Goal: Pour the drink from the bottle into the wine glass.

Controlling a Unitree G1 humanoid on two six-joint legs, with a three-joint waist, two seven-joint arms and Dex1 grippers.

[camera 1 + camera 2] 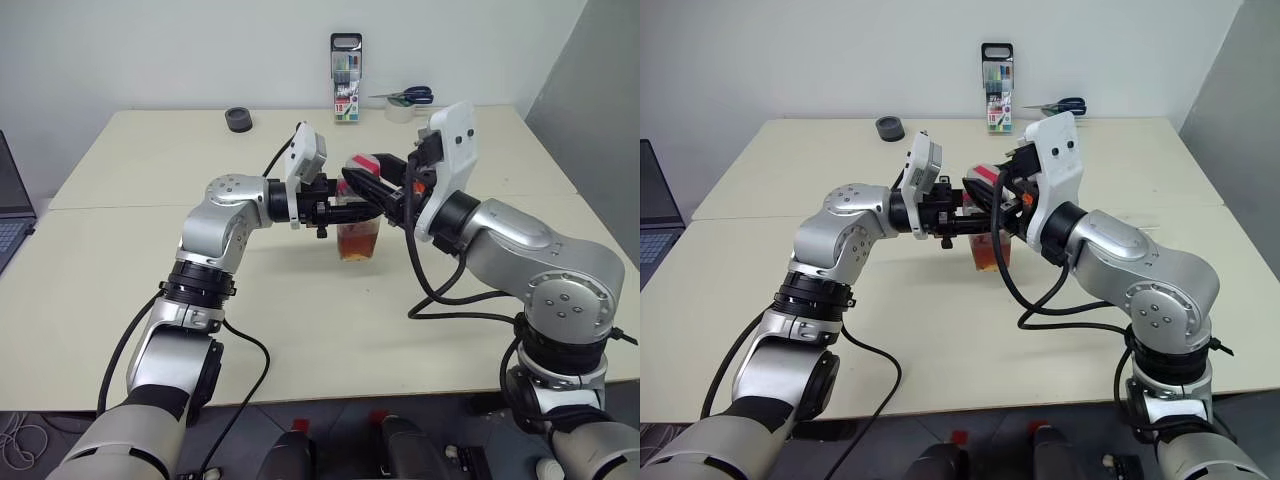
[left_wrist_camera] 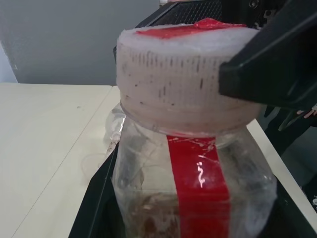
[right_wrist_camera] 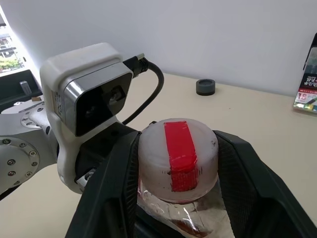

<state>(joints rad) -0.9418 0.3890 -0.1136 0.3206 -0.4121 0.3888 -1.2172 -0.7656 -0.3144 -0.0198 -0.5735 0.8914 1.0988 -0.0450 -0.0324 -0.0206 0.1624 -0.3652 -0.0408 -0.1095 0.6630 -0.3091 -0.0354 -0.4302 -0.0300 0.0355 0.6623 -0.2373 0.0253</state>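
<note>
The bottle [image 1: 358, 228] hangs upright above the table's middle, clear plastic with a red strip [image 2: 198, 188] down its side. Amber drink [image 1: 358, 246] fills its lower part. My left gripper [image 1: 335, 212] comes in level from the left and is shut on the bottle's body. My right gripper [image 3: 178, 163] reaches in from the right, its black fingers [image 3: 116, 173] pressed against both sides of the pale cap [image 3: 178, 148] with red tape on top. A faint clear shape with a round foot [image 2: 96, 161] beyond the bottle looks like the wine glass, mostly hidden.
At the table's far edge stand a marker pack [image 1: 346, 65], blue-handled scissors [image 1: 410, 96] lying on a tape roll [image 1: 400, 112], and a small dark ring [image 1: 238, 120]. A laptop [image 1: 8, 210] sits at the left edge. Bare cream tabletop [image 1: 120, 270] surrounds the arms.
</note>
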